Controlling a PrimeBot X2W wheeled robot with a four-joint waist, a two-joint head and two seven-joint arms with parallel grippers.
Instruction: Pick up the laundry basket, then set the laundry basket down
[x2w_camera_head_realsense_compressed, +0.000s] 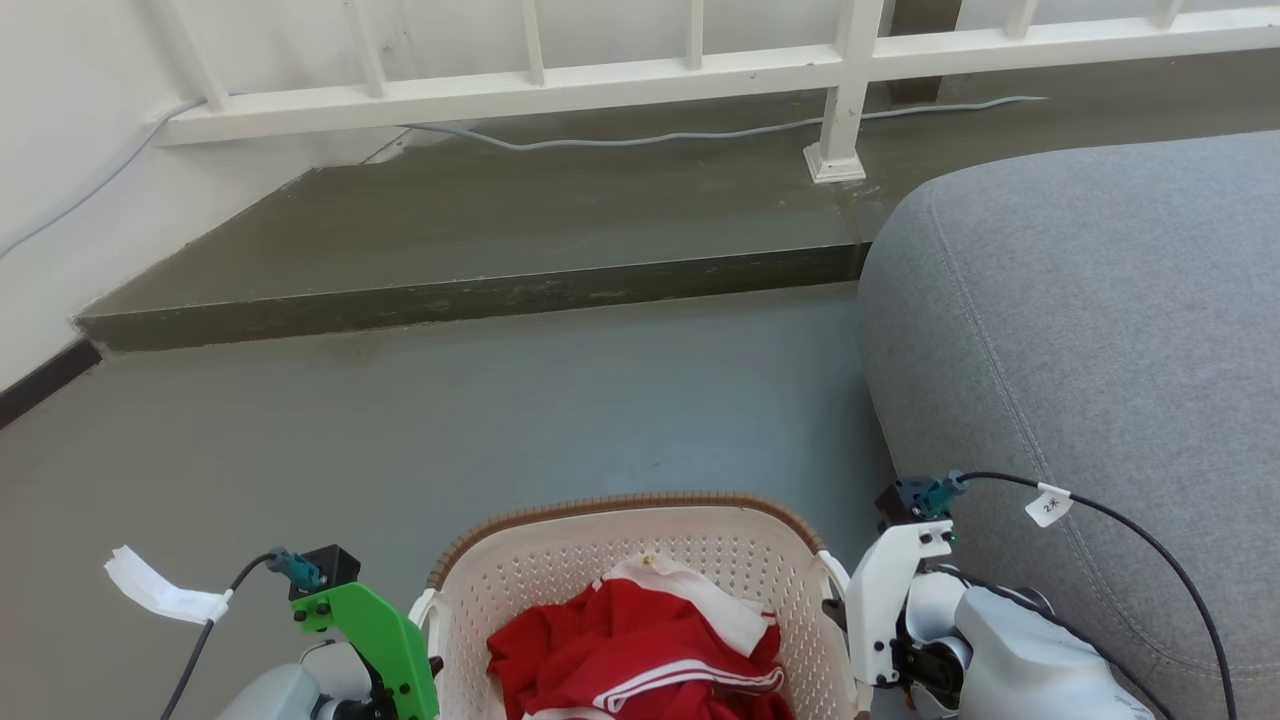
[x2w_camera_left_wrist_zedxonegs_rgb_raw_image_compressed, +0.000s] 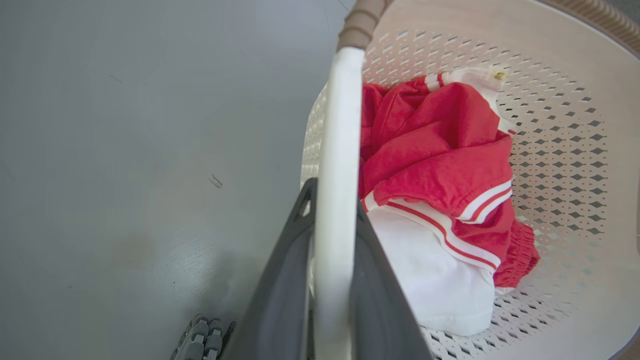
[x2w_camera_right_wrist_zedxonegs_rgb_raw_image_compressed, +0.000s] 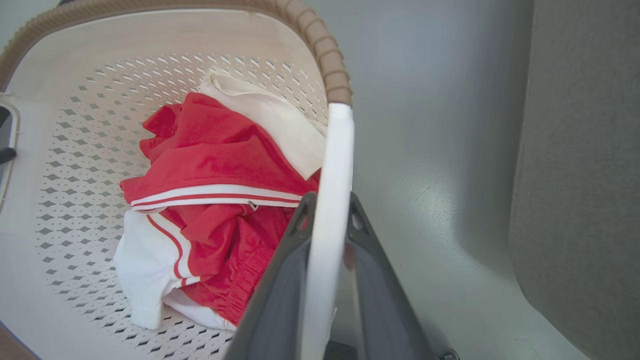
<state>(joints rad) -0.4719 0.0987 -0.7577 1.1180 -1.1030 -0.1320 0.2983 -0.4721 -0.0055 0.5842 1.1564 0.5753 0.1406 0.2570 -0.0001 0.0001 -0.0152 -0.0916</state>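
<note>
Your left end effector (x2w_camera_left_wrist_zedxonegs_rgb_raw_image_compressed: 332, 192) is closed on the white left handle (x2w_camera_left_wrist_zedxonegs_rgb_raw_image_compressed: 337, 125) of the laundry basket (x2w_camera_left_wrist_zedxonegs_rgb_raw_image_compressed: 565, 150), one finger on either side. Your right end effector (x2w_camera_right_wrist_zedxonegs_rgb_raw_image_compressed: 327, 202) grips the right handle (x2w_camera_right_wrist_zedxonegs_rgb_raw_image_compressed: 336, 150) the same way. The basket sits between your arms, near the grey sofa (x2w_camera_head_realsense_compressed: 1100, 330); whether it touches the floor (x2w_camera_head_realsense_compressed: 500, 400) you cannot tell. Red and white clothes (x2w_camera_head_realsense_compressed: 640, 640) lie inside.
</note>
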